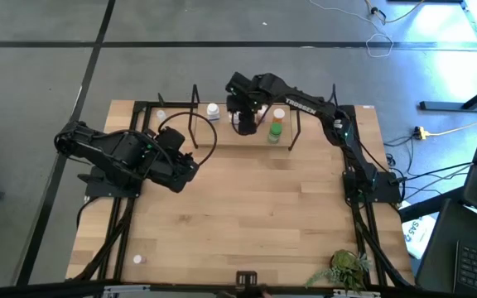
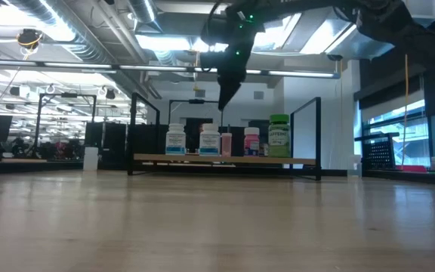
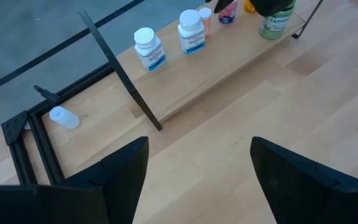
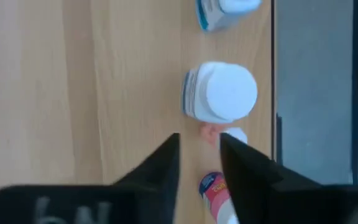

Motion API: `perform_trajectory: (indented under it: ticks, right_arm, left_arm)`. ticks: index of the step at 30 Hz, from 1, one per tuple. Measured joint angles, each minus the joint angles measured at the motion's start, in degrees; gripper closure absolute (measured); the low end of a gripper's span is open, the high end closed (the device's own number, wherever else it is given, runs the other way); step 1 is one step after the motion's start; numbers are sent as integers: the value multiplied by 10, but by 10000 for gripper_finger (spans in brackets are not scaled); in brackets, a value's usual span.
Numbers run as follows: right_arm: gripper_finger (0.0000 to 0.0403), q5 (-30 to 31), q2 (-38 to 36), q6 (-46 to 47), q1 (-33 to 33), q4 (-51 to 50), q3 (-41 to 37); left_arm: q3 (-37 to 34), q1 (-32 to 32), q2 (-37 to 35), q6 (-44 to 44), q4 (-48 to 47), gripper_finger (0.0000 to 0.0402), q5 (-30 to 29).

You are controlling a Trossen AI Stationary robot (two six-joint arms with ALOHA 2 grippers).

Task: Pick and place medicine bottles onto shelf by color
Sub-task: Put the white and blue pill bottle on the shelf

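The shelf [image 1: 222,136] stands along the table's far edge. On its lower board [image 2: 225,159] several medicine bottles stand upright in a row: two white ones [image 2: 175,140] [image 2: 209,140], a pink one [image 2: 226,143], a red-labelled one [image 2: 251,141] and a green one [image 2: 279,136]. My right gripper [image 4: 199,146] hangs above the row, pointing down over the pink bottle [image 4: 213,134]. Its fingers stand a narrow gap apart with nothing between them. My left gripper [image 3: 197,149] hovers partly open over the table's left half [image 1: 187,164], touching nothing.
One pale bottle [image 3: 64,117] stands upright on the table beside the shelf's left end. A small white bottle [image 1: 139,259] sits near the front left corner. A leafy plant [image 1: 346,266] stands at the front right. Black wire uprights [image 3: 120,71] rise from the shelf's ends.
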Motion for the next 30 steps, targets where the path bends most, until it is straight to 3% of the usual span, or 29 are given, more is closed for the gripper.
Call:
perform_trajectory:
  ticks: [6, 18, 30]
  right_arm:
    - [392, -7, 3, -5, -6, 26, -4]
    - [399, -51, 21, 26, -26, 30, -4]
    - [401, -51, 29, 51, -33, 15, -5]
  left_arm:
    - [0, 0, 0, 0, 0, 126, 0]
    - [0, 0, 0, -1, 1, 126, 0]
    - [0, 0, 0, -9, 2, 126, 0]
